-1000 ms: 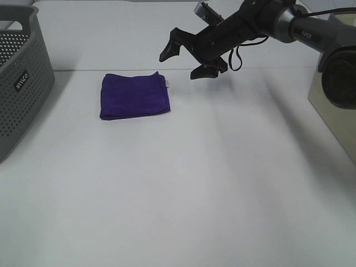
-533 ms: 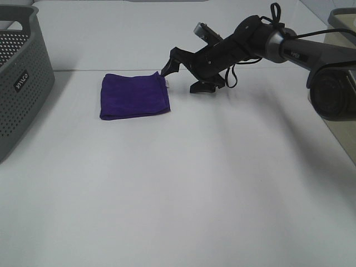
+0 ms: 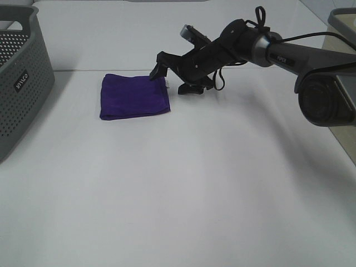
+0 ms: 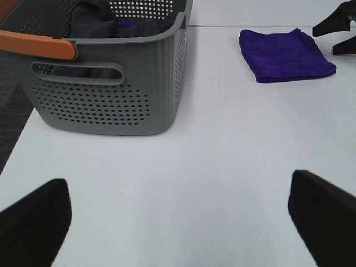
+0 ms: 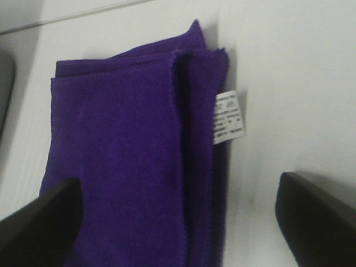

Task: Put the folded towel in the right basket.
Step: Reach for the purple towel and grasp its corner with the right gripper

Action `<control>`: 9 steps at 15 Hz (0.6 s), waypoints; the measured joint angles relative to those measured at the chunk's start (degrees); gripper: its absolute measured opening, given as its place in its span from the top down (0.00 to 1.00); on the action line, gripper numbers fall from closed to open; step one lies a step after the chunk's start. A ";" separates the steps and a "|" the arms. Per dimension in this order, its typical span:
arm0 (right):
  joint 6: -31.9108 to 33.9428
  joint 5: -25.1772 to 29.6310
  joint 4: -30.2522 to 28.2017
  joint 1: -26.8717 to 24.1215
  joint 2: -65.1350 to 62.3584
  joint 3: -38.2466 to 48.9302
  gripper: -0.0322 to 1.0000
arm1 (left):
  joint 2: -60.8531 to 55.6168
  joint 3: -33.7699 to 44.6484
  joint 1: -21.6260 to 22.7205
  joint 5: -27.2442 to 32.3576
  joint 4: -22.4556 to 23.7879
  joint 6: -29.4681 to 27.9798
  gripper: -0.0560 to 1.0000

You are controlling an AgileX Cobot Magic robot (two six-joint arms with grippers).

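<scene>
Right end effector (image 3: pixel 173 79) is open, jaws spread wide. One fingertip sits at the towel's (image 3: pixel 133 95) upper right corner, the other just off its right edge over the table (image 3: pixel 194 183). Nothing gripped yet.

To do this well I'd go lower and further in so the jaws bracket the thick folded edge, then pinch all layers. Otherwise the fold likely opens on lift.

Towel is purple, a flat folded square, upper left of centre in the overhead frame, with a white label (image 5: pixel 228 118) at that edge. The right basket (image 3: pixel 340 16) is barely visible at the frame's right edge.
</scene>
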 joint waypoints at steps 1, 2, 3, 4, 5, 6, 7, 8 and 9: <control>0.00 0.00 -1.49 2.46 0.06 -0.06 0.13 | 0.00 0.00 0.00 0.00 0.00 0.00 0.01; 0.00 -0.29 -1.66 3.78 0.29 -0.11 0.15 | 0.00 0.00 0.00 0.00 0.00 0.00 0.01; 0.00 -1.15 -1.89 5.04 0.46 -0.17 0.17 | 0.00 0.00 0.00 0.00 0.00 0.00 0.01; -0.06 -2.23 -2.29 6.42 0.92 -0.29 0.20 | 0.00 0.00 0.00 0.00 0.00 0.00 0.01; -0.06 -3.21 -3.15 7.62 1.20 -0.34 0.26 | 0.00 0.00 0.00 0.00 0.00 0.00 0.01; -0.06 -4.53 -3.95 8.65 1.60 -0.46 0.34 | 0.00 0.00 0.00 0.00 0.00 0.00 0.01; -0.06 -5.61 -4.64 9.68 2.01 -0.46 0.45 | 0.00 0.00 0.00 0.00 0.00 0.00 0.01; -0.06 -6.25 -5.39 10.83 2.18 -0.46 0.55 | 0.00 0.00 0.00 0.00 0.00 0.00 0.01; -0.06 -6.65 -6.36 11.75 2.29 -0.46 0.66 | 0.00 0.00 0.00 0.00 0.00 0.00 0.01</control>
